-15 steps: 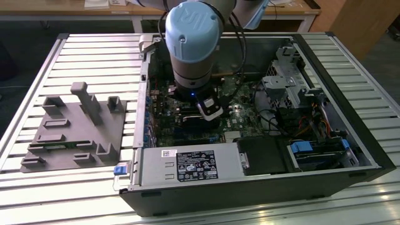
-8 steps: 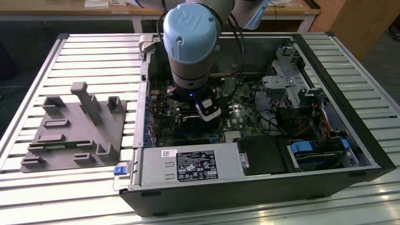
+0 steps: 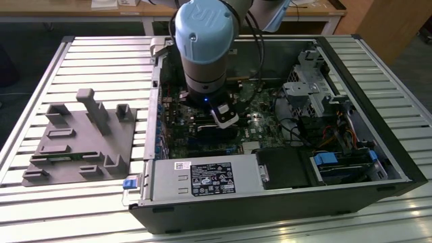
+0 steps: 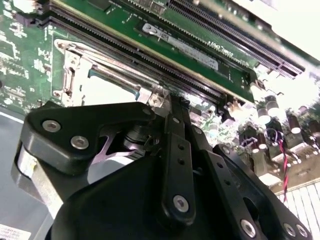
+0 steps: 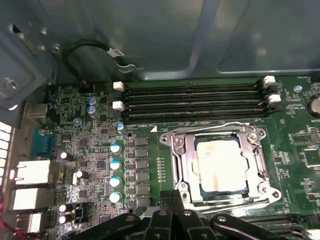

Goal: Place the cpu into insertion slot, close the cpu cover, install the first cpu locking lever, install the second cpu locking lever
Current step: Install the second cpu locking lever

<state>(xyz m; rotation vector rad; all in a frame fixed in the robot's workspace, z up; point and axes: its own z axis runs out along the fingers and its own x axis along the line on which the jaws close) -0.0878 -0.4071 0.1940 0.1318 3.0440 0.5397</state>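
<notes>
Inside the open black computer case [image 3: 284,167], the small square silvery-tan cpu [image 5: 220,165] is already sitting in the silver-rimmed insertion slot [image 5: 187,192], with the thin silvery metal cpu cover [image 5: 215,131] down around it like a frame. Just beside the socket's edge, on the side away from the long black memory slots [image 5: 192,102], sits the black claw [image 5: 172,222], basically touching distance. Its jaws are pinched shut on nothing.
</notes>
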